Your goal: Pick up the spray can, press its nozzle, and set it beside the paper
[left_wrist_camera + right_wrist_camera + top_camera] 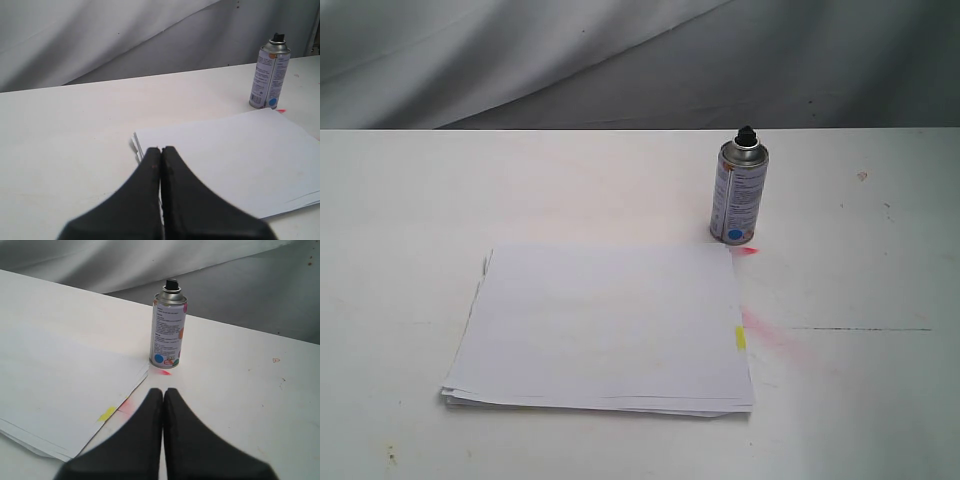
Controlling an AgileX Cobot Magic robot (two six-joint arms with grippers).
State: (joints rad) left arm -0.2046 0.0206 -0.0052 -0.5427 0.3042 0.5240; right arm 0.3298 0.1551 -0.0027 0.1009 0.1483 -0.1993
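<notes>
The silver spray can (737,194) stands upright on the white table just beyond the far right corner of the paper (605,325); its black nozzle (747,133) crowns it. The paper stack lies flat with a yellow tab (740,337) on its right edge. In the left wrist view the can (270,73) is far off beyond the paper (235,155), and my left gripper (161,150) is shut and empty held level short of the paper. In the right wrist view my right gripper (163,391) is shut and empty, well back from the can (168,331) and the paper (60,385).
Pink spray stains (765,335) mark the table right of the paper, with a small one (748,250) at the can's foot. A grey cloth backdrop (620,60) hangs behind the table's far edge. Neither arm shows in the exterior view.
</notes>
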